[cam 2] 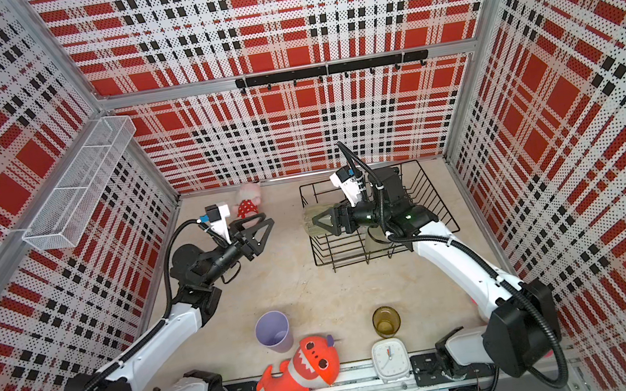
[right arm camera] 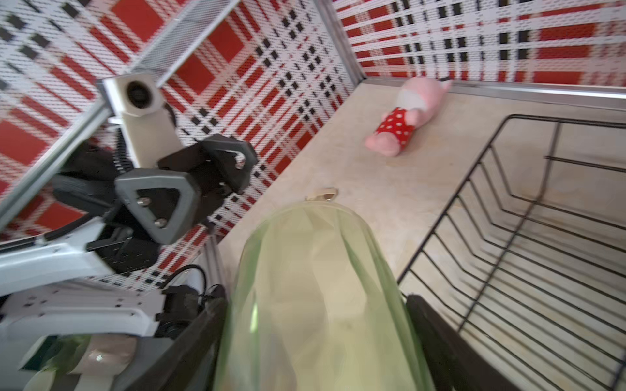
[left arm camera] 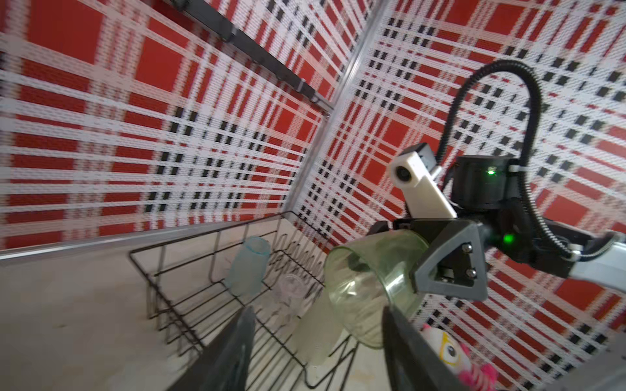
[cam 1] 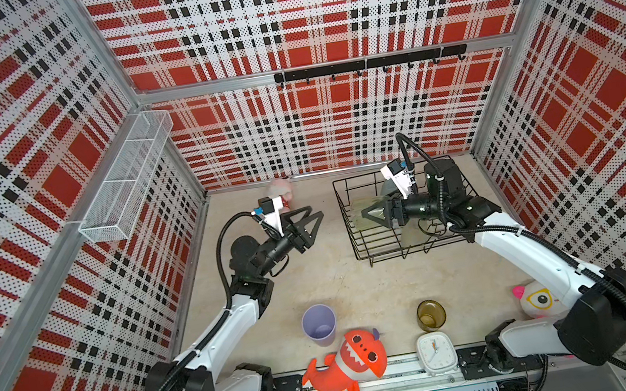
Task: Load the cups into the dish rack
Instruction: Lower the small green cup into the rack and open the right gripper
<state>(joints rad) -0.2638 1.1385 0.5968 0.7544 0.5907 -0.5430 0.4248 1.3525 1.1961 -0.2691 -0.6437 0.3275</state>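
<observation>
Your right gripper is clamped on the translucent green cup. The cup lies on its side in the air over the left end of the dish rack, with its mouth pointing left toward your other arm. Your left gripper hangs just left of the rack, its jaws spread wide and nothing between them (the pink doll lies beyond it on the table, by the far wall). Three cups sit inside the rack: the pale teal cup toward the far side, the clear glass beside it, and the frosted yellow-green cup nearer, partly hidden behind the held one. The lilac cup and the amber cup stand upright near the table's near edge, well apart from the rack. The lilac one is just beside the orange shark plush, and the amber one is just beyond the white clock.
</observation>
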